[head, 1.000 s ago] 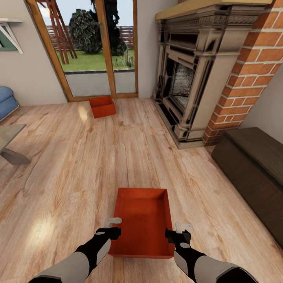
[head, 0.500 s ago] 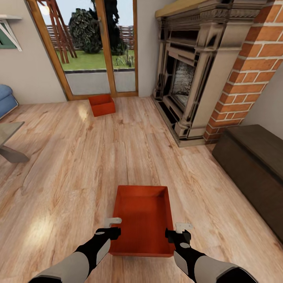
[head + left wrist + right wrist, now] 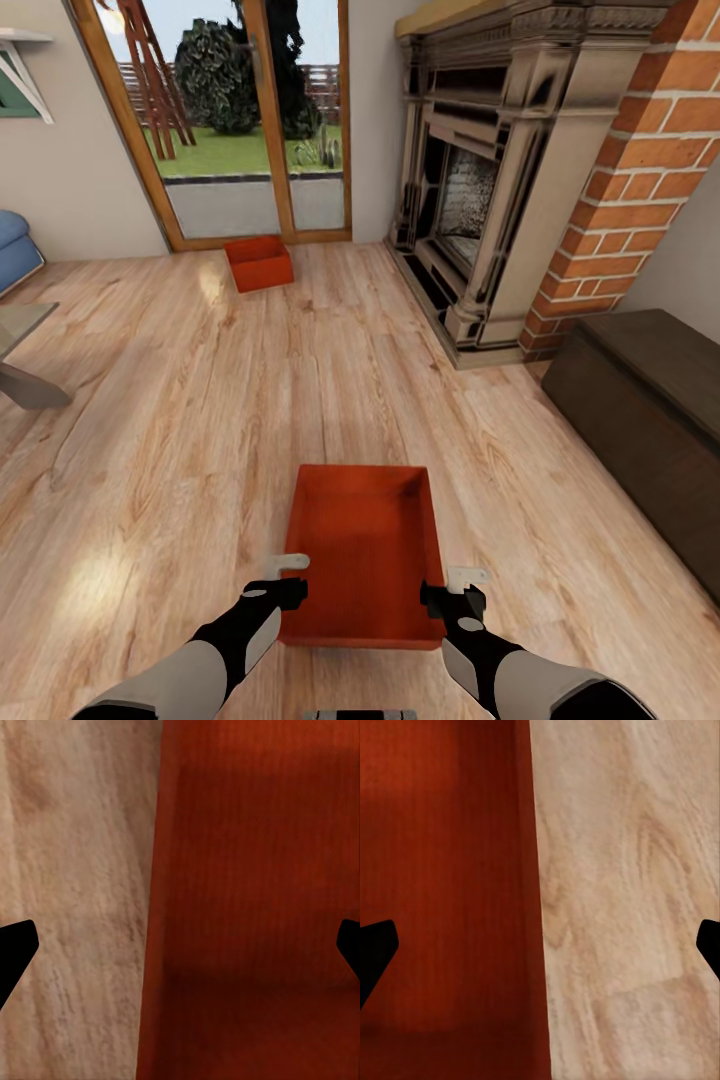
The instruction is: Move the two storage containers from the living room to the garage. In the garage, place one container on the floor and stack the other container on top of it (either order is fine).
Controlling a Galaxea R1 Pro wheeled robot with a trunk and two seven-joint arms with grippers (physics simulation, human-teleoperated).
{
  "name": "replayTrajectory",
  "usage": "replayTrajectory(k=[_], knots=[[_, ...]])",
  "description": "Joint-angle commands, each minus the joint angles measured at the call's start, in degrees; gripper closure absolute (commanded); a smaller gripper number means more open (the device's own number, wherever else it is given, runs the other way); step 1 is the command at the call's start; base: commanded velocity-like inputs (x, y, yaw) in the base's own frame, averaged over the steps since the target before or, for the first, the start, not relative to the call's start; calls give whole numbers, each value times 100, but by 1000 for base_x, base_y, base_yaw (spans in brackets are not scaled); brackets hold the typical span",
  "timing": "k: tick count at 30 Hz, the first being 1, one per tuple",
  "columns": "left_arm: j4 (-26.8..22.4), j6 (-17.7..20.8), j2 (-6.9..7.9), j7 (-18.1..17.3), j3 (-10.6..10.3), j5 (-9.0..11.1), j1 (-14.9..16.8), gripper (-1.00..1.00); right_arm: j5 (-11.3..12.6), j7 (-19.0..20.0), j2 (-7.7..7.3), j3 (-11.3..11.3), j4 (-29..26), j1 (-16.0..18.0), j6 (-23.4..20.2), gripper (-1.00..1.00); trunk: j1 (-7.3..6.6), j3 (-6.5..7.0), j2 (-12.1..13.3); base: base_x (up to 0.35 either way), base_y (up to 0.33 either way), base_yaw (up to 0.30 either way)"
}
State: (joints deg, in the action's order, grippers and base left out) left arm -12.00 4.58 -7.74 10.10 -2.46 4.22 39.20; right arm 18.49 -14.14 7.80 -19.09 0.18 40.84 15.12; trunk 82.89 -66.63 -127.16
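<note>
My left gripper [image 3: 291, 578]: fingers spread wide, straddling the near container's [image 3: 365, 545] left wall, not clenched. My right gripper [image 3: 452, 588]: likewise spread, astride the right wall; in both wrist views each wall runs between the dark fingertips with wood floor [image 3: 150, 420] on the outer side. Judgement: one hand per side wall suits a level two-handed lift once the fingers close. Near container: orange-red, open-topped, empty, seemingly resting on the light planks directly ahead of me. Second container [image 3: 259, 262]: same colour, nothing visible inside, well apart on the floor, just before the glass doors [image 3: 240, 120]. Fireplace [image 3: 480, 190] and dark bench [image 3: 650, 420] to the right. Both containers sit in the living room.
</note>
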Motion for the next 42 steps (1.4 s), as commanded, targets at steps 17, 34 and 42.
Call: replayTrajectory(k=[17,34,42], knots=[[-43,25,0,27,-35,43,0,-100,49,-10,2,-44,5,3,17,-100,307,-256,-564,0,0,0],[-48,25,40,28,-48,9,0,-100,49,-10,2,-43,6,3,25,-100,307,-256,-564,0,0,0],[-23,32,75,175,-80,-6,0,-100,49,-10,2,-46,6,3,42,-100,307,-256,-564,0,0,0]])
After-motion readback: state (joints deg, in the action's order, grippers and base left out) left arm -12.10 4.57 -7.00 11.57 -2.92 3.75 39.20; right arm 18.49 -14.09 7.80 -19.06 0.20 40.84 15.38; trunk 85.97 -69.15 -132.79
